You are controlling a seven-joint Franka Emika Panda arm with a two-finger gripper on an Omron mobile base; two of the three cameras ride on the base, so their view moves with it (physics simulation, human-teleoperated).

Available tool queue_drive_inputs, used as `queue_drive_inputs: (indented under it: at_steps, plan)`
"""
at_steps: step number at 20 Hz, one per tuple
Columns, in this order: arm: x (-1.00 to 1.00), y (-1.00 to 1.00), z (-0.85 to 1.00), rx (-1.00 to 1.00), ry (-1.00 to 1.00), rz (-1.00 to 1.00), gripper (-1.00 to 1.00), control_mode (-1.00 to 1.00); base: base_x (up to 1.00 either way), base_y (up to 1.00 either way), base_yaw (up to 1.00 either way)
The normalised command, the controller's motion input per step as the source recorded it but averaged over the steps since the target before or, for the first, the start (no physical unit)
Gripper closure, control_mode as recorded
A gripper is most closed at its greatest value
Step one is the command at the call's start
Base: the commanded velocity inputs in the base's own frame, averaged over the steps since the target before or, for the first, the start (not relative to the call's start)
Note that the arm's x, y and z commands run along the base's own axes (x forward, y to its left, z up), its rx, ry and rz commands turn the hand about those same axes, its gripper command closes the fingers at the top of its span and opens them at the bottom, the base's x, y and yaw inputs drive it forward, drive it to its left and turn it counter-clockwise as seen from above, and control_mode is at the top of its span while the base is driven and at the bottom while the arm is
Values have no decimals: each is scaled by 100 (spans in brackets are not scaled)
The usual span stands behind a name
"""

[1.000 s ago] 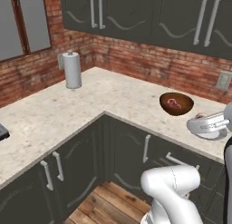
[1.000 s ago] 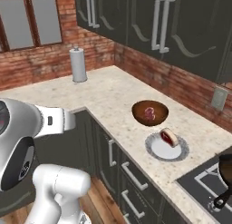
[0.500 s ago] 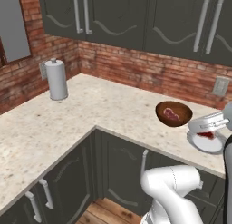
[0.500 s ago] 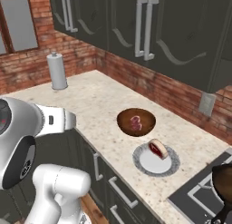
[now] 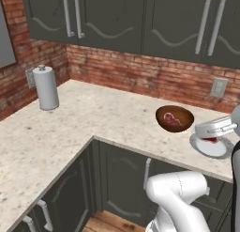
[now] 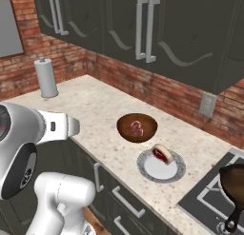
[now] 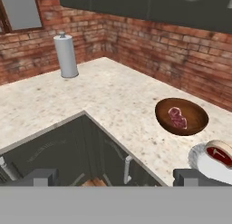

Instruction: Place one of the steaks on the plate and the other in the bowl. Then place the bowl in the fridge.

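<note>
The reddish-brown bowl (image 5: 174, 118) (image 6: 137, 127) (image 7: 182, 116) stands on the stone counter near the brick wall. One steak (image 5: 172, 119) (image 6: 136, 128) (image 7: 177, 117) lies inside it. Right beside the bowl sits the pale plate (image 6: 174, 171) (image 5: 216, 151) (image 7: 202, 162), and the other steak (image 6: 161, 153) (image 7: 219, 154) rests on its far side. In the left base view a part of my arm covers some of the plate. My gripper (image 7: 118, 177) is open and holds nothing, hanging over the cabinet fronts, well short of the bowl. The fridge is out of view.
A paper towel roll (image 5: 47, 88) (image 6: 46, 78) (image 7: 66, 56) stands at the far corner of the L-shaped counter. A black frying pan (image 6: 234, 181) sits on the stove right of the plate. Dark cabinets hang above, and a wall outlet (image 6: 208, 103) is behind the plate.
The whole picture has shifted: the base has driven along the counter, so the window has slid partly out of view. Bowl, plate and steaks stay put. The gripper stays open.
</note>
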Motion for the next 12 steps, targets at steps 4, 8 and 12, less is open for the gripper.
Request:
queue_drive_inputs:
  at_steps: [4,8,12]
  plan:
    - [0,0,0,0,0,0,-100,100,55,0,-19]
    - [0,0,0,0,0,0,-100,100,32,0,-12]
    - [0,0,0,0,0,0,-100,100,16,0,-2]
